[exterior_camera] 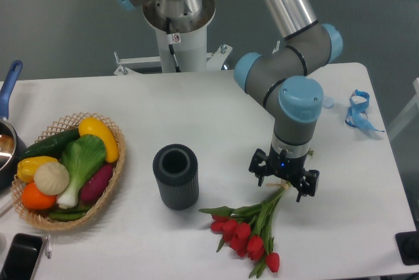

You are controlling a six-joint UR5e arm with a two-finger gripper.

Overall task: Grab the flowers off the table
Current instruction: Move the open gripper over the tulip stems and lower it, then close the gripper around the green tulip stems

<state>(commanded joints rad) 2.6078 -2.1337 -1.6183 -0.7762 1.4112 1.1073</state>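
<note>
While no writing reads, jaws straddle flowers (252,231).

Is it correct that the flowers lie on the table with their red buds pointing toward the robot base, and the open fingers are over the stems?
Not quite. In the camera view the flowers lie on the table with their red buds pointing toward the near edge, away from the robot base. The rest holds: the gripper has its fingers open over the stem end.
</note>
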